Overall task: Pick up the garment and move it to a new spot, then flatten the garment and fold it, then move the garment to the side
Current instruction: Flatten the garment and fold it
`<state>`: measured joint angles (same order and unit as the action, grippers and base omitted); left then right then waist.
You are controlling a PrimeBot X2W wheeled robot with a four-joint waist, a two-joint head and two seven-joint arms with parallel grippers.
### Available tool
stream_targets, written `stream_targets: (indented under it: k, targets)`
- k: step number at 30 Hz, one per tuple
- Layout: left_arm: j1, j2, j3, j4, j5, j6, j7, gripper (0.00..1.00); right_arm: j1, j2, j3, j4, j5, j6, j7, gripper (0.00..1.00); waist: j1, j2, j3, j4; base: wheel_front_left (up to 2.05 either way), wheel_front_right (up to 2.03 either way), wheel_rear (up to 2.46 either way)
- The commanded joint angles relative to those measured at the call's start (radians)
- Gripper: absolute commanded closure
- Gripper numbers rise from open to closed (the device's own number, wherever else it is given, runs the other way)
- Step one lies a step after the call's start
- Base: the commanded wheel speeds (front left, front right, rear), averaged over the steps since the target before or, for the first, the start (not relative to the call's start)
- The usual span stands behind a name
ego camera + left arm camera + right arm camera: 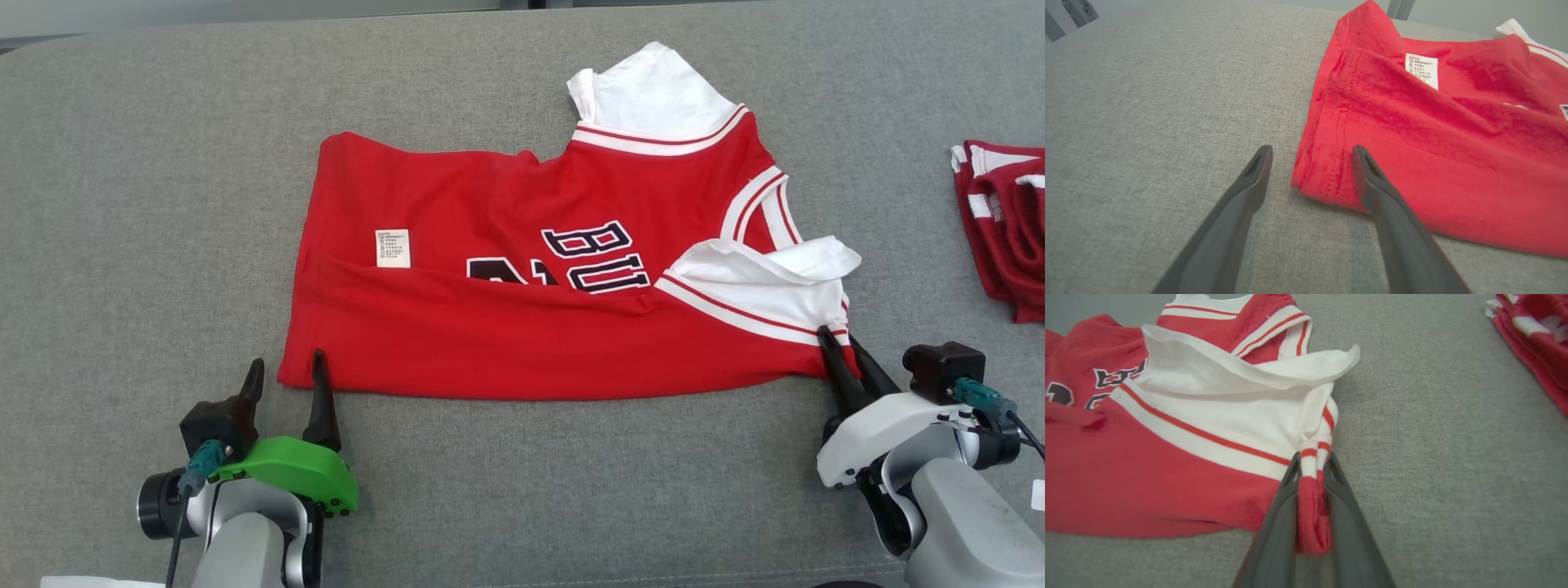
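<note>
The garment is a red jersey with white sleeves and dark lettering, lying partly folded lengthwise on the grey cushion. My right gripper is shut on its near right corner, where the red fabric and striped trim bunch between the fingers. At the near left corner, my left gripper stands open, one fingertip over the red hem and the other on bare cushion; in the head view that left gripper sits at the jersey's lower left edge.
A second red and white garment lies bunched at the far right edge of the cushion. Grey cushion surrounds the jersey on the left, near side and between it and the other garment.
</note>
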<state>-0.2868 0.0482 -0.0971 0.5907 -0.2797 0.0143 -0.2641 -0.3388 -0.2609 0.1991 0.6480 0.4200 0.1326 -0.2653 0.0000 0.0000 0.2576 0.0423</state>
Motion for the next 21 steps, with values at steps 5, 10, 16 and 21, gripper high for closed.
stream_targets:
  k: [5,10,16,21]
  targets:
    - [-0.035,0.005,0.008,0.026,-0.002,-0.008,0.001,0.00,-0.005,-0.007,-0.004,-0.012,-0.007,-0.004,0.002,1.00,0.0000,0.0000,0.010,-0.009,0.00,0.00,0.00]
    - [-0.055,0.006,-0.009,0.079,-0.011,-0.033,0.001,0.80,-0.009,-0.003,-0.001,-0.021,-0.007,-0.004,0.002,1.00,0.0000,0.0000,0.014,-0.015,0.00,0.00,0.00]
    - [-0.059,0.005,-0.032,0.169,-0.052,-0.046,0.003,1.00,-0.012,0.002,-0.009,-0.020,0.000,-0.003,0.001,1.00,0.0000,0.0000,0.005,-0.014,0.00,0.00,0.00]
    - [-0.023,0.006,-0.011,0.153,-0.060,-0.046,0.002,1.00,0.010,0.007,-0.023,-0.013,-0.002,-0.003,0.001,1.00,0.0000,0.0000,-0.044,-0.010,0.00,0.00,0.00]
